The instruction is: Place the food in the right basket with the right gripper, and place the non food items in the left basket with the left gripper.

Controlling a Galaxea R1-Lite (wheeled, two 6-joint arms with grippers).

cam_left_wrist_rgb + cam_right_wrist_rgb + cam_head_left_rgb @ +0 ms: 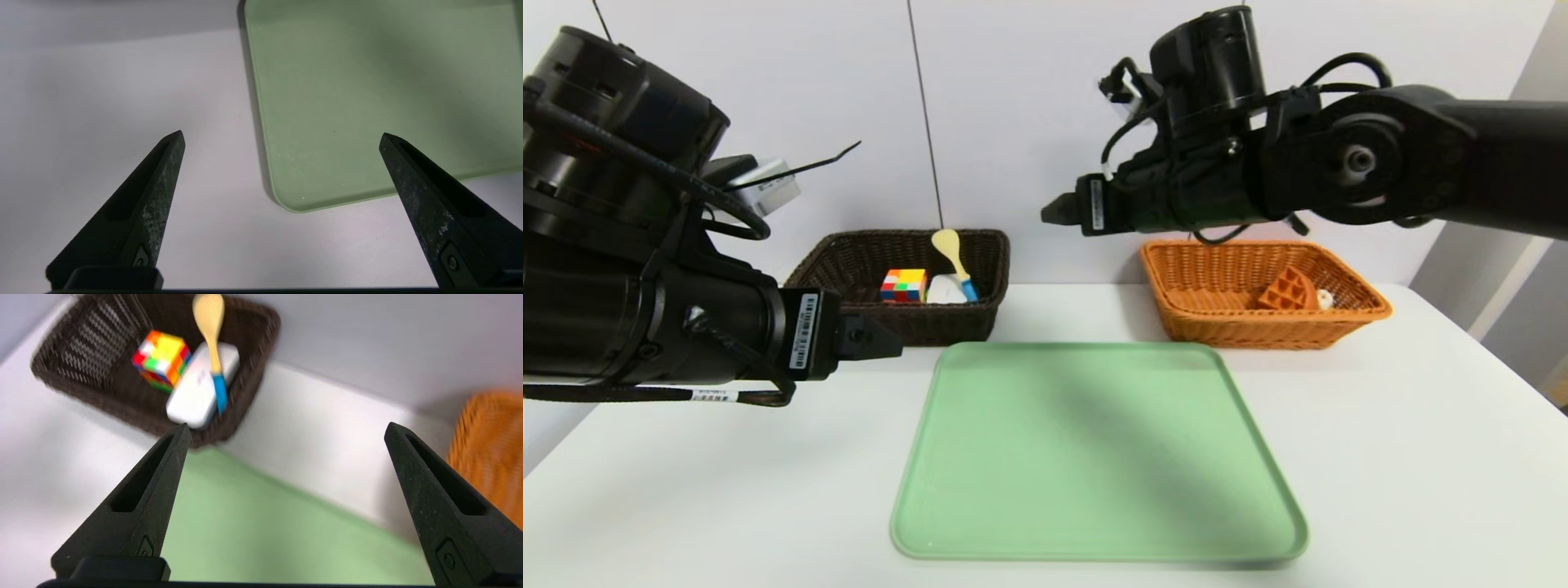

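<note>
The green tray [1094, 449] is bare. Behind its left corner, the brown basket [849, 253] holds a cube [903, 286], a white case [946, 290] and a spoon [953, 261]; all look light and rigid. Behind its right corner, the orange basket [1347, 278] holds a waffle [1288, 291] and a small pale item [1325, 300], perhaps food. The left gripper [282, 136] hangs at the tray's left edge and the right gripper [286, 430] above its far edge, both spread wide and holding nothing. Nothing blocks either.
</note>
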